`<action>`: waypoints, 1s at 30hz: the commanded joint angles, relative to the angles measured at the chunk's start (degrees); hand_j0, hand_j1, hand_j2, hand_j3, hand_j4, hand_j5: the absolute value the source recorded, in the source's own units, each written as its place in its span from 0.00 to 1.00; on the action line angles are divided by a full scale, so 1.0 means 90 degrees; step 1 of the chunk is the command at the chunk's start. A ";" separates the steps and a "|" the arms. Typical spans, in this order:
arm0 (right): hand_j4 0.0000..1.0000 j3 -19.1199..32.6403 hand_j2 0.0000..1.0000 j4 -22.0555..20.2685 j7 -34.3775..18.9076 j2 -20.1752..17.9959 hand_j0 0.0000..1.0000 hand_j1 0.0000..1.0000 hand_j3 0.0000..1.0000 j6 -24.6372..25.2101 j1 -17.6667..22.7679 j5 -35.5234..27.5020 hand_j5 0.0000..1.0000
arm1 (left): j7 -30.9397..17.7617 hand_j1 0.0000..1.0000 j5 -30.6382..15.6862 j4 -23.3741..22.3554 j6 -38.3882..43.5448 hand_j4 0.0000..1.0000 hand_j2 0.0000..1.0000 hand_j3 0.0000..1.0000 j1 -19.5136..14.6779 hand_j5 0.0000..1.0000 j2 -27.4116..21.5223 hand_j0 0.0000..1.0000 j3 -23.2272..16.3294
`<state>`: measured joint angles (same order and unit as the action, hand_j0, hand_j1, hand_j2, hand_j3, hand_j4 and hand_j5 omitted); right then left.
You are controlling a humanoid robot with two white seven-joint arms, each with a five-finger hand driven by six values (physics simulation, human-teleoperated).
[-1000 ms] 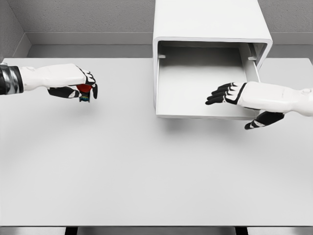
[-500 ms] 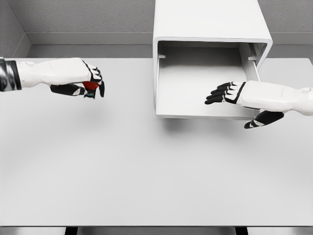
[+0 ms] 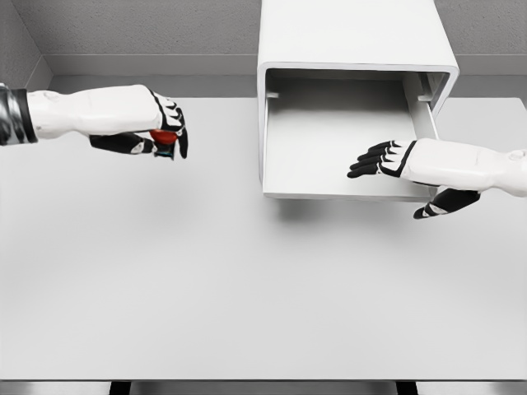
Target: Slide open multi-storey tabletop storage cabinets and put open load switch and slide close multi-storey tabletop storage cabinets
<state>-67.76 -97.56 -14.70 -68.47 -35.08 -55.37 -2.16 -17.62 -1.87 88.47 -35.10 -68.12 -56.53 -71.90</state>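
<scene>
A white tabletop cabinet (image 3: pixel 354 37) stands at the back of the table, its drawer (image 3: pixel 338 140) slid out toward me and showing a bare tray. My left hand (image 3: pixel 160 136) hovers above the table left of the drawer, shut on a small red load switch (image 3: pixel 164 138) that is mostly hidden by the fingers. My right hand (image 3: pixel 387 160) hangs over the drawer's front right part with its fingers spread and nothing in them; its thumb (image 3: pixel 445 203) reaches below the drawer's front edge.
The white table (image 3: pixel 247 280) spreads wide in front of the cabinet. A grey wall (image 3: pixel 140 33) runs behind it, and the table's front edge lies near the bottom of the view.
My left hand has carried the load switch to the right, toward the drawer, and slightly up. The right hand has barely moved and the drawer stays out.
</scene>
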 commanded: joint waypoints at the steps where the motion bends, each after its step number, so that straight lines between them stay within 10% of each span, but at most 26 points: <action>1: 1.00 -0.0011 1.00 0.0000 0.0003 -0.0020 1.00 1.00 1.00 0.0009 0.0000 -0.0044 1.00 | 0.0005 0.46 -0.0114 0.0033 0.0011 0.46 0.46 0.46 -0.0010 0.46 0.0002 0.46 0.0010; 30: 1.00 0.0019 1.00 -0.0039 0.0071 -0.0078 1.00 1.00 1.00 0.0009 -0.0010 -0.0053 1.00 | 0.0015 0.46 -0.0856 0.0443 0.0011 0.46 0.46 0.46 -0.0566 0.46 0.0109 0.46 0.0030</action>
<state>-67.65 -97.89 -14.07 -69.09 -35.08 -55.45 -2.24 -17.54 -8.94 92.43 -35.11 -73.66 -55.55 -71.72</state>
